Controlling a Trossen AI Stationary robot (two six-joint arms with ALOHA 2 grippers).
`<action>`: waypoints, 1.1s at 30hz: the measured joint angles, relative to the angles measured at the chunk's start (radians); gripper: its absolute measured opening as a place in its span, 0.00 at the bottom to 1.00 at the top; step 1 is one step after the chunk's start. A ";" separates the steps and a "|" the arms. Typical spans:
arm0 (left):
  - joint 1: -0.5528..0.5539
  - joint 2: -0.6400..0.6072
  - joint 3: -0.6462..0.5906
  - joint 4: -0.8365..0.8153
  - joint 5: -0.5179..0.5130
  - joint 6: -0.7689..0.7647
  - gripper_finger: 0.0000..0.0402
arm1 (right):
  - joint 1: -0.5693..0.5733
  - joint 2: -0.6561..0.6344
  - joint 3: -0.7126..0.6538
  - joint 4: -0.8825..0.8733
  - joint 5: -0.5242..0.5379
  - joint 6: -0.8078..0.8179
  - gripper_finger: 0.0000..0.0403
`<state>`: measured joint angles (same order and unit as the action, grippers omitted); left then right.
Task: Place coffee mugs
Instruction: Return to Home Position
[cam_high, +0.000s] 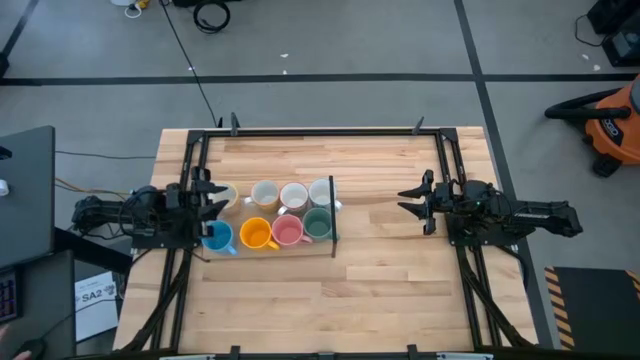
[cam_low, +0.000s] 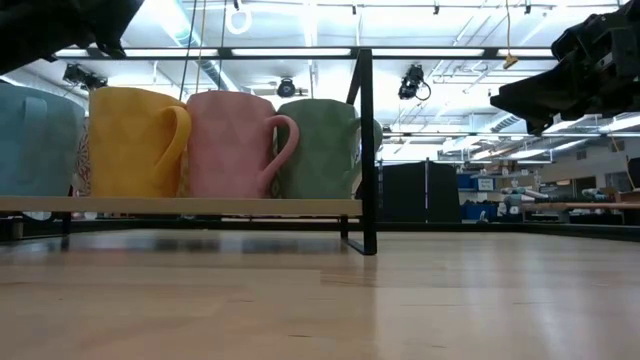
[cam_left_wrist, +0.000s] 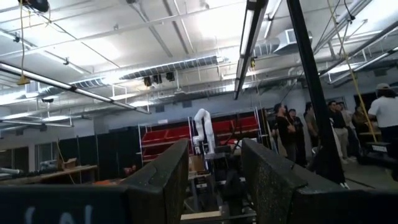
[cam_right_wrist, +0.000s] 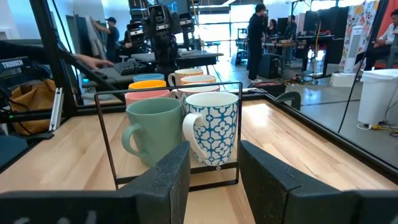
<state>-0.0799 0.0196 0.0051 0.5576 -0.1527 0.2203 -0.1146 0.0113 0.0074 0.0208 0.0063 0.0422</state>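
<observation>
Pale wood planks make up the counter (cam_high: 380, 300), with grey workshop floor around it and a knot of people (cam_left_wrist: 329, 124) standing far off in the room. Toward 9 o'clock from the counter's middle stands a low black-framed shelf (cam_high: 332, 215), and all eight coffee mugs (cam_right_wrist: 199, 81) sit on it in two rows of four, packed close.

Along the 6 o'clock row, running from 9 toward 3, are the blue mug (cam_high: 218, 237), the orange-yellow mug (cam_high: 256, 234), the pink mug (cam_high: 288, 232) and the green mug (cam_high: 317, 224). Behind them, at 12 o'clock, come a cream mug (cam_high: 226, 195) partly hidden under the left arm, a second cream mug (cam_high: 264, 193), a white mug (cam_high: 293, 195) and, at the 3 o'clock end, a white mug with a blue pattern (cam_right_wrist: 214, 124). All of them stand upright.

The left end effector (cam_high: 214, 200) hangs over the shelf's 9 o'clock end, raised above the mugs, its fingers parted with nothing between them. The right end effector (cam_high: 408, 202) hovers at 3 o'clock of the shelf, well apart from it and facing it, fingers likewise spread and empty.
</observation>
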 joint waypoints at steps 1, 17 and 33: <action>0.000 0.000 0.000 0.002 0.000 0.000 0.39 | 0.000 0.000 0.000 0.000 0.000 0.000 0.35; 0.000 -0.001 0.001 0.113 0.000 -0.105 0.39 | 0.000 0.000 0.000 0.000 0.000 0.000 0.35; 0.000 -0.001 0.002 -0.248 0.000 -0.097 0.39 | 0.000 0.000 0.000 0.002 0.000 0.000 0.35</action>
<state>-0.0795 0.0189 0.0067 0.3096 -0.1528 0.1231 -0.1148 0.0113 0.0074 0.0231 0.0063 0.0422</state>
